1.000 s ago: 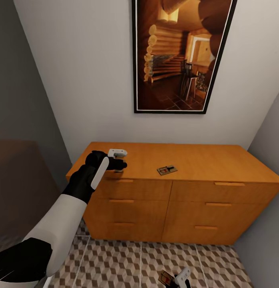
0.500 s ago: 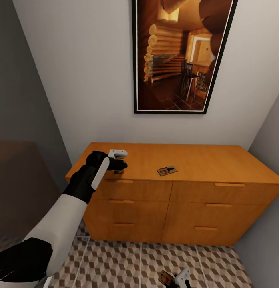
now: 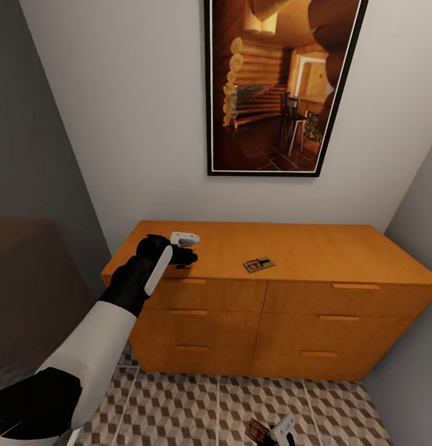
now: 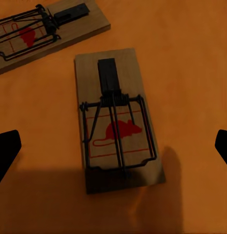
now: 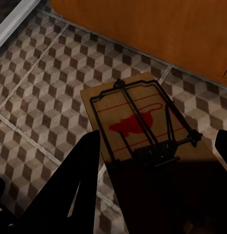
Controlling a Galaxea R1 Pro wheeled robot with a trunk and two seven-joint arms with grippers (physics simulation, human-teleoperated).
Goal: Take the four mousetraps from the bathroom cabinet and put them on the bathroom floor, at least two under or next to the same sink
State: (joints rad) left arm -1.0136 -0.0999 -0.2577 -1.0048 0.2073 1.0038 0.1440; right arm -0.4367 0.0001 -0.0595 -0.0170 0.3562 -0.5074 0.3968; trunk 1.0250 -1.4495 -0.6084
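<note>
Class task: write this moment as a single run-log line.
left gripper: open above mousetrap on cabinet | right gripper: shut on second mousetrap above bathroom floor

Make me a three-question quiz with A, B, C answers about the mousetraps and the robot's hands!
1. Where does the mousetrap beneath the left gripper lie? A) cabinet top B) floor C) inside a drawer
2. What colour is its printed mouse? A) blue B) red C) green
3. The left gripper is: A) shut on it B) open C) shut, empty
Answers: 1 A, orange wood surrounds it; 2 B, a red mouse shows under the wire; 3 B, its fingers stand wide apart, off the board.
</note>
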